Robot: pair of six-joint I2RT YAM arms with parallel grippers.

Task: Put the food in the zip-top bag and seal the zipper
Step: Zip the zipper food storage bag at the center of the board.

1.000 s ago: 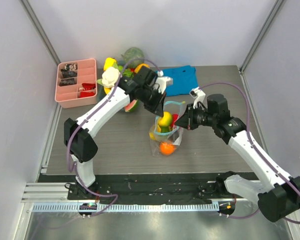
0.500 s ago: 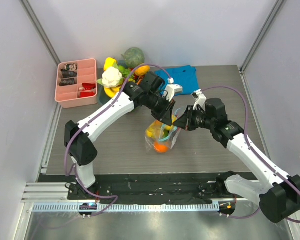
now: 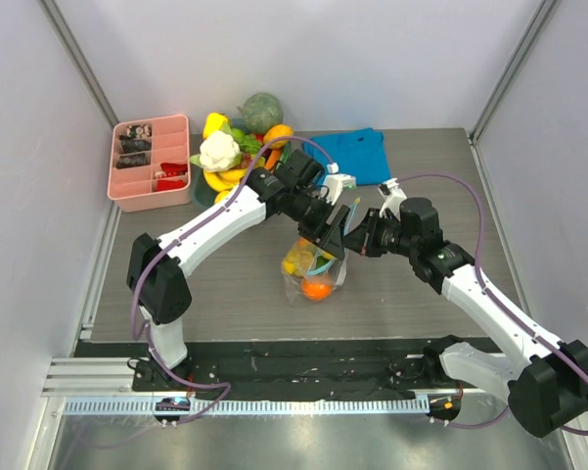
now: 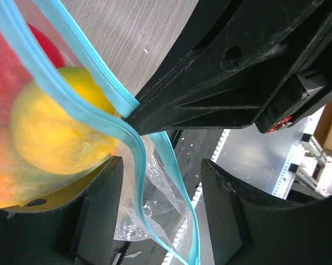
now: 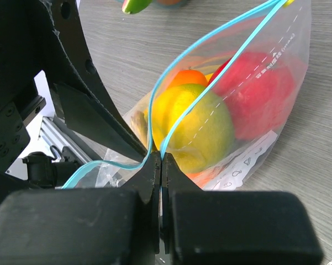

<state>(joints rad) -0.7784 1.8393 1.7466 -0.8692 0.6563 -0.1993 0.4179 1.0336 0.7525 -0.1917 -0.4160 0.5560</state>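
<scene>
The lemon (image 5: pixel 193 127), apple (image 5: pixel 254 94) and orange (image 5: pixel 189 77) are in the zip-top bag (image 5: pixel 248 160) on the tabletop (image 3: pixel 215 284), my right tool (image 5: pixel 161 165) pinches its zipper (image 4: pixel 44 69) tight, my left tool (image 4: pixel 160 165) gapes astride the strip gripping nothing, and most of the mouth looks unsealed.

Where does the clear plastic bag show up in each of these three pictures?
Top external: zip-top bag at the picture's centre.
Left wrist: zip-top bag across the left side and lower middle.
Right wrist: zip-top bag from centre to upper right.
Shared landmark: the zipper, a blue-teal strip.
</scene>
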